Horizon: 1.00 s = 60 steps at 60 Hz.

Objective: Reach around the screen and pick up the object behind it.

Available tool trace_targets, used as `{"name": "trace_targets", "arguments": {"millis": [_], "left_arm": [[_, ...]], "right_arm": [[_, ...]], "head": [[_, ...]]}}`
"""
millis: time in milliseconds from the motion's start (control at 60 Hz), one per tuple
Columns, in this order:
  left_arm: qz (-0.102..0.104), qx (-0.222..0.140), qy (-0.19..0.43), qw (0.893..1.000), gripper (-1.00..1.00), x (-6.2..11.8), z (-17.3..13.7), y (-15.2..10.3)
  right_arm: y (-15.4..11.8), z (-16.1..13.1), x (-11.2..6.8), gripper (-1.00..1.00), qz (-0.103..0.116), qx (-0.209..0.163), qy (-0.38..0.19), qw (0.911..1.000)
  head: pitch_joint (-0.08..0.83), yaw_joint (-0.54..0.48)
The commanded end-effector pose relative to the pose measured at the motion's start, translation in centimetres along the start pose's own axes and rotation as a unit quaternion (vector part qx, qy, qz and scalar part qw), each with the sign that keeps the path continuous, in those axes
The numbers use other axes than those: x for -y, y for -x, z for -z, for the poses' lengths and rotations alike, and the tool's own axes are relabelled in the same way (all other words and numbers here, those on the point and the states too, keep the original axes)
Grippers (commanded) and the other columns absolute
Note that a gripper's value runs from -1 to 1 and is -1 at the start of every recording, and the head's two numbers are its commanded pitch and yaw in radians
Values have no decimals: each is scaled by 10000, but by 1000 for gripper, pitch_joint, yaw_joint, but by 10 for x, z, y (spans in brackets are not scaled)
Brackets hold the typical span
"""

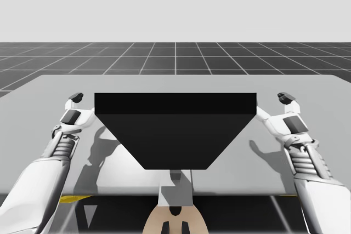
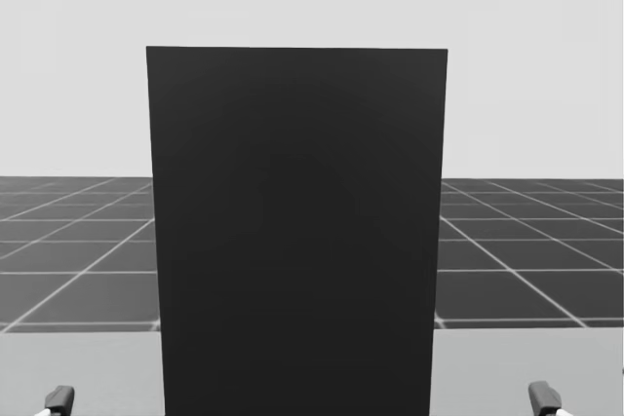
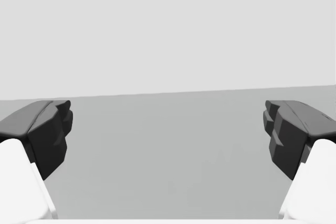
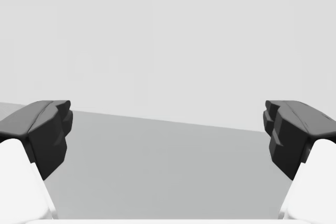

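A tall black screen stands upright across the middle of the grey table; in the head view the screen hides whatever lies behind it. My left gripper hovers just off the screen's left edge, and my right gripper hovers off its right edge. In the left wrist view my left gripper is open with bare table ahead of its fingers. In the right wrist view my right gripper is open too, with nothing between its fingers.
The table's far edge runs behind the screen, with dark gridded floor beyond. Bare tabletop stretches to the left and right of the screen. Fingertips of both arms peek in beside the screen in the head view.
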Motion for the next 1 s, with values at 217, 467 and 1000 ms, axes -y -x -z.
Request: {"name": "trace_targets", "arguments": {"millis": [217, 467, 1000], "left_arm": [[-164, -161, 310, 9993, -1000, 5, -1, 2], [-373, -346, 1881, 9808, -1000, 11, -25, -19], [-308, -674, 4435, 8932, -1000, -4, -101, -17]], "right_arm": [[-1, -7, -6, -1000, 285, -270, -670, 9970], [-13, -22, -10, -1000, 648, -54, -1785, 9818], [-14, -74, 0, -1000, 978, -348, -4106, 9059]], "head": [[-11, -26], [9, -17], [55, -14]]}}
